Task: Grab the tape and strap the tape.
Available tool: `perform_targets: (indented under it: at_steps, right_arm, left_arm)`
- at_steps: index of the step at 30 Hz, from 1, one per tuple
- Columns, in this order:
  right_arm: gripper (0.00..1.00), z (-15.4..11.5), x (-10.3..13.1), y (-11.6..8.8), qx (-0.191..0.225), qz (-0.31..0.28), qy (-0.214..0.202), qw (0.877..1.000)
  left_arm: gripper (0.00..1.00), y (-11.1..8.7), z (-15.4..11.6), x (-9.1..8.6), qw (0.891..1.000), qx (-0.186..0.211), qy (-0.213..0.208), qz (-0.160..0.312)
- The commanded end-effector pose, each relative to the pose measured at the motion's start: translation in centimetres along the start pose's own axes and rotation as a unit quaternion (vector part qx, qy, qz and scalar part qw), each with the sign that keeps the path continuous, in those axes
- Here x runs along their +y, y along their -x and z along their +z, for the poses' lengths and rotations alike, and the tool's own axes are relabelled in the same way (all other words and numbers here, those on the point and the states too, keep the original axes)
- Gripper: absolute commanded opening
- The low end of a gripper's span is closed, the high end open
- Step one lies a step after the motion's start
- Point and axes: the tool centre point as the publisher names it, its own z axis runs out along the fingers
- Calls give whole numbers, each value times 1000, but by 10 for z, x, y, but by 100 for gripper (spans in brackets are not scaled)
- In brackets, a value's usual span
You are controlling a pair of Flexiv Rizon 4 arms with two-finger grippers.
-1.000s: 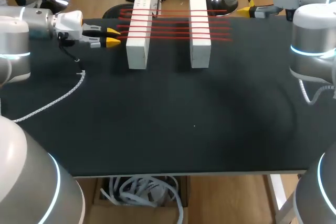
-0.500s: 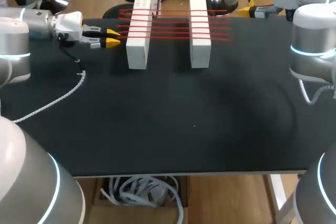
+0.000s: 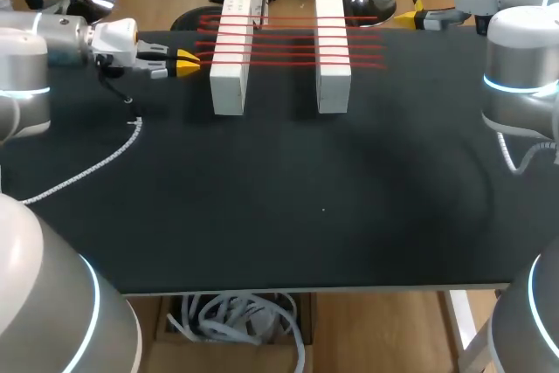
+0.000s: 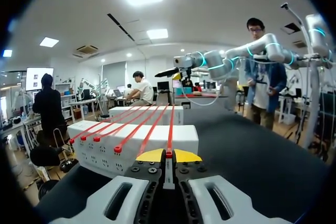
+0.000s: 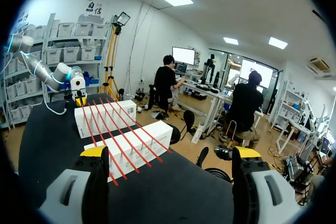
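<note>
- Left gripper (image 4: 168, 155): clenched on the end of the nearest red tape (image 4: 170, 129), just beside the left white block (image 3: 227, 93).
- This red tape: stretched over the left white block to the right white block (image 3: 333, 89), beside other red tapes (image 3: 279, 38).
- Right gripper (image 5: 170, 153): released, fingers wide, well apart from the left white block.

The desk (image 3: 349, 216) is a flat black surface. Two long white blocks stand on its far part, parallel and apart: the left block (image 3: 230, 67) and the right block (image 3: 333, 54). A white braided cable (image 3: 106, 161) lies on the desk's left part, curving off towards the left edge. A tiny pale speck (image 3: 323, 210) lies near the middle.
</note>
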Motion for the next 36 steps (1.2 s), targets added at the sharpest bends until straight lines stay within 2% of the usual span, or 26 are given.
perform_targets:
  at_steps: [1, 6, 13, 19, 25, 36]
  right_arm:
    - [100, 0, 0, 0, 0, 0, 0, 1000]
    - [100, 0, 0, 0, 0, 0, 0, 1000]
    - [100, 0, 0, 0, 0, 0, 0, 1000]
    - [100, 0, 0, 0, 0, 0, 0, 1000]
    - [100, 0, 0, 0, 0, 0, 0, 1000]
    - [100, 0, 0, 0, 0, 0, 0, 1000]
  left_arm:
    - [0, 2, -1, 2, 1000, 4, -14, 0]
    - [0, -2, 0, -1, 999, 6, -46, -9]
    - [0, -9, 7, -12, 997, 30, -73, -10]
    - [0, -11, 3, -19, 995, 13, -99, -14]
    - [0, -16, -3, -25, 997, 15, -80, -14]
    - [0, -16, -3, -25, 997, 15, -80, -14]
